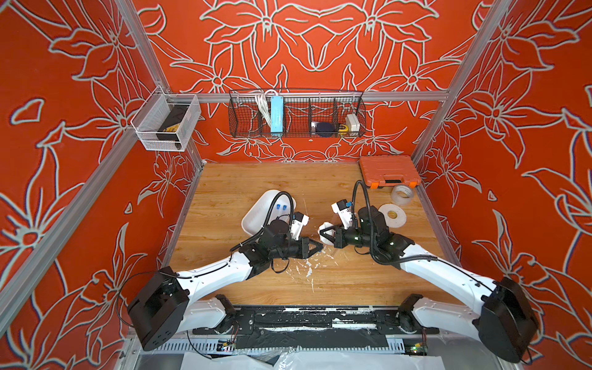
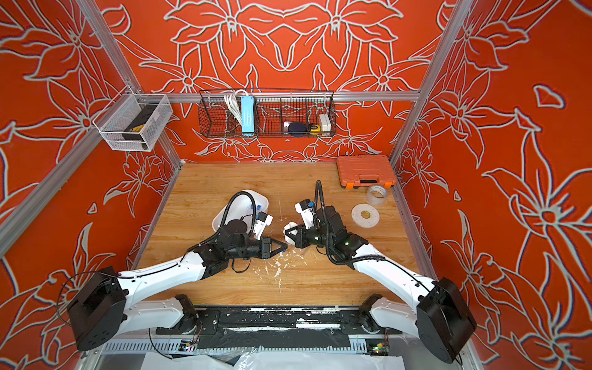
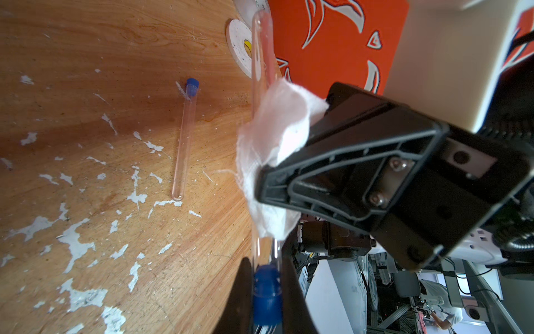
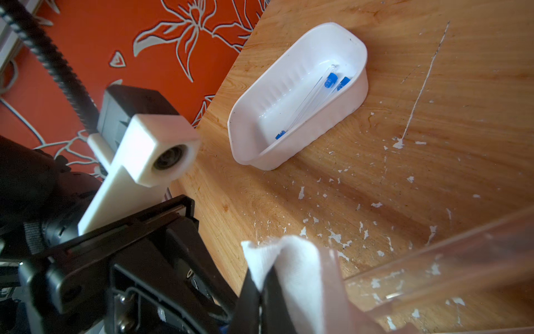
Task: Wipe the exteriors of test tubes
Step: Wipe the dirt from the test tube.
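Gripping the blue cap, your left end effector (image 3: 266, 292) is clenched on a test tube (image 3: 261, 57) above the near middle of the bench (image 3: 86, 86). The right end effector (image 4: 261, 295) pinches a tissue (image 3: 274, 138) folded over its middle. The tube is probably light, stiff, slick and breakable, so squeeze gently. A second tube (image 3: 185, 138) lies on the bench nearby. Farther left, spare tubes (image 4: 315, 95) rest in a white tray (image 4: 303, 138).

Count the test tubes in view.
5: a held tube in the left gripper; a loose tube on the table; three tubes in the white tray, others possibly hidden.
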